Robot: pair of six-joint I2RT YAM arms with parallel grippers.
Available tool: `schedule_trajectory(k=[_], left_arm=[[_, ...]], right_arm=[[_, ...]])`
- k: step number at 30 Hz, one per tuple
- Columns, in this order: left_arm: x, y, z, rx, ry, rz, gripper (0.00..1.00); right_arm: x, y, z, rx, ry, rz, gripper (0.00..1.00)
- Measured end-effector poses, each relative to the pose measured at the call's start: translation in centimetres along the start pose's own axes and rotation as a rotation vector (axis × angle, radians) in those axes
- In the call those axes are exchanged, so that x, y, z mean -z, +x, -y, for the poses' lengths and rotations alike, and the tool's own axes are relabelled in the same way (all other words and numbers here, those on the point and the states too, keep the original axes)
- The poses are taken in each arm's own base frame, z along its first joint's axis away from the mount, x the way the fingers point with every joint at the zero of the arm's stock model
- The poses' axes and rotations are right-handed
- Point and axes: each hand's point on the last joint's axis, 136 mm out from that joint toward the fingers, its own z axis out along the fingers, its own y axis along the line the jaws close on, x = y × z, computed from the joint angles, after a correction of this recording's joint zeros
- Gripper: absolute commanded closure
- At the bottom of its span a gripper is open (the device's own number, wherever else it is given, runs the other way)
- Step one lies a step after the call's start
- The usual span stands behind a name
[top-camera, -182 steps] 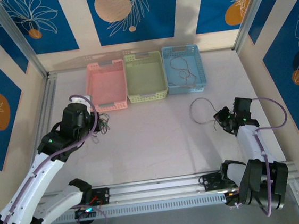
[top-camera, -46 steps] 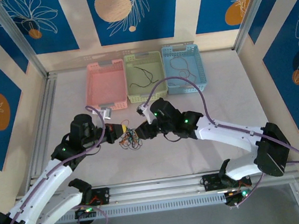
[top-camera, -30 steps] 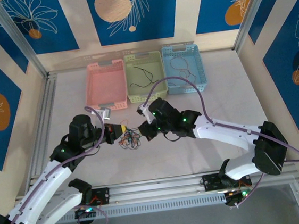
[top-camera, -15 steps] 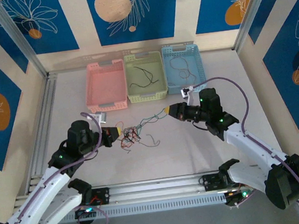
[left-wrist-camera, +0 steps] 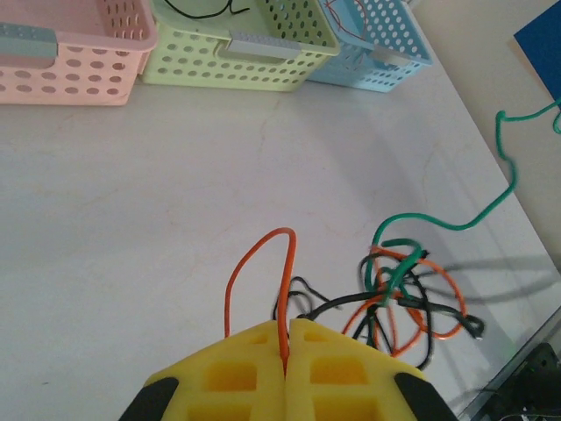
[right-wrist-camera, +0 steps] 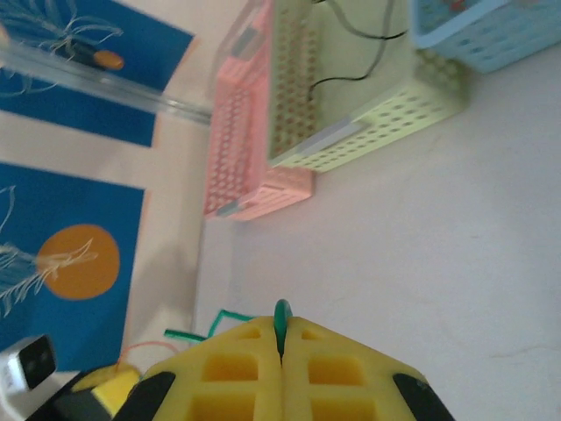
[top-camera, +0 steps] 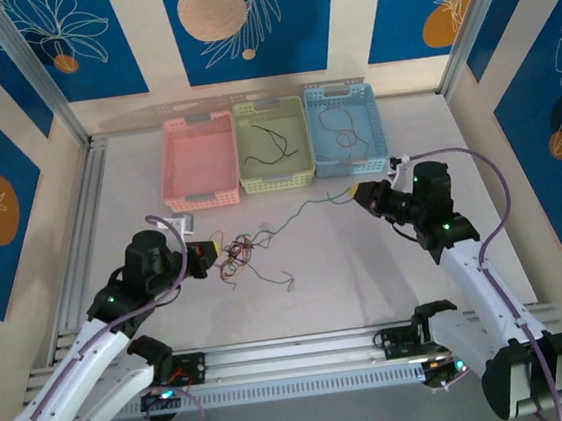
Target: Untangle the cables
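Note:
A knot of orange, black and green cables (top-camera: 237, 253) (left-wrist-camera: 405, 298) lies on the table left of centre. My left gripper (top-camera: 208, 255) (left-wrist-camera: 287, 338) is shut on an orange cable (left-wrist-camera: 282, 281) that loops up from its yellow pads. My right gripper (top-camera: 364, 198) (right-wrist-camera: 282, 338) is shut on the green cable (top-camera: 301, 211) (right-wrist-camera: 281, 317), which stretches from the knot rightward across the table. In the left wrist view the green cable (left-wrist-camera: 456, 219) rises off to the right. A black cable (top-camera: 273, 149) lies in the green basket and a reddish one (top-camera: 338, 127) in the blue basket.
Three baskets stand in a row at the back: pink (top-camera: 199, 163), green (top-camera: 278, 176), blue (top-camera: 349, 163). A loose dark cable end (top-camera: 276, 274) trails on the table right of the knot. Aluminium rails run along the left side and the near edge.
My right gripper has pulled away to the right with the green cable, drawing it out of the knot. The left gripper holds the knot's orange cable and has shifted slightly down-left.

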Motion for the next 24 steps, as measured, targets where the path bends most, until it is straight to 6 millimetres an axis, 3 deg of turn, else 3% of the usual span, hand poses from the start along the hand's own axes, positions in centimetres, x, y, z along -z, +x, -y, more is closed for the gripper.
schedule_trajectory(k=[5,12,24], left_arm=[[0.0,0.2,-0.7,0.004,-0.039,-0.002,1.00],[-1.0,0.8,-1.7,0.015,-0.080,-0.041,1.00],[-2.4,2.1,-5.5,0.027,-0.270,-0.101,1.00]], right_arm=[[0.5,0.2,2.6,0.000,0.120,0.014,1.00],[1.2,-0.3,2.8,0.030,0.137,0.030,1.00],[7.2,-6.2,6.7,-0.074,0.290,0.305,1.00]])
